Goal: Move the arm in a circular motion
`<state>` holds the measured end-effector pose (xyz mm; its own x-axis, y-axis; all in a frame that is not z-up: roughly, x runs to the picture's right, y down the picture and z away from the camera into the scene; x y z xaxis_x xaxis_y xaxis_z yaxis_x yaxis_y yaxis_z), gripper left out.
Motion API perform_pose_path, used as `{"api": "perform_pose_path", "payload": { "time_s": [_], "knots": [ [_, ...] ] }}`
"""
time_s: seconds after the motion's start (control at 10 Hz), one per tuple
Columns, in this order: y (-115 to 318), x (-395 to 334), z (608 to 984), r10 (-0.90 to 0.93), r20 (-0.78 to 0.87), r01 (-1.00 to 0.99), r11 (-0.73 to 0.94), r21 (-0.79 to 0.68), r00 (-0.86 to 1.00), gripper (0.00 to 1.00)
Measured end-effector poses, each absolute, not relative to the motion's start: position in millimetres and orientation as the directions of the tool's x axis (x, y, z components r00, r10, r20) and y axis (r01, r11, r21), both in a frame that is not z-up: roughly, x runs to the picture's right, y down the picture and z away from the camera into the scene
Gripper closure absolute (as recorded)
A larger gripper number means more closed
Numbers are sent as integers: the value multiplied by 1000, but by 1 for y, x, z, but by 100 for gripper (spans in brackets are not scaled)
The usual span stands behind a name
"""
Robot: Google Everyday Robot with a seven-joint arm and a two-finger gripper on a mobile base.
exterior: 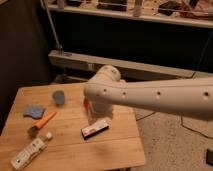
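Observation:
The arm [155, 97], thick, cream-white and dotted with small dark holes, reaches in from the right edge across the middle of the camera view. Its rounded joint [102, 85] hangs over the right part of the wooden table [75, 155]. From that joint a short segment drops toward the tabletop, ending in the gripper [96, 116] over a red bowl, behind a dark snack bar [95, 129]. The arm hides most of the bowl [86, 103].
On the table lie a grey-blue cup [58, 97], a blue sponge [34, 111], an orange carrot-shaped item [46, 119] and a white bottle [29, 153]. A metal rail and dark shelving [125, 60] run behind. Speckled floor lies to the right, with a dark object [210, 156].

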<state>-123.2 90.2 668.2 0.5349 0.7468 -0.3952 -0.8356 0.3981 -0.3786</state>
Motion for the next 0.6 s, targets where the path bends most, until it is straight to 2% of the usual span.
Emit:
{"api": "perform_pose_path", "payload": {
  "time_s": [0.3,0.6],
  "knots": [
    [9,-185,698,710,-252,-737,537,-411,658,35],
    [-84,-136,729,782,-244,-815,511,-273,573,35]
  ]
}}
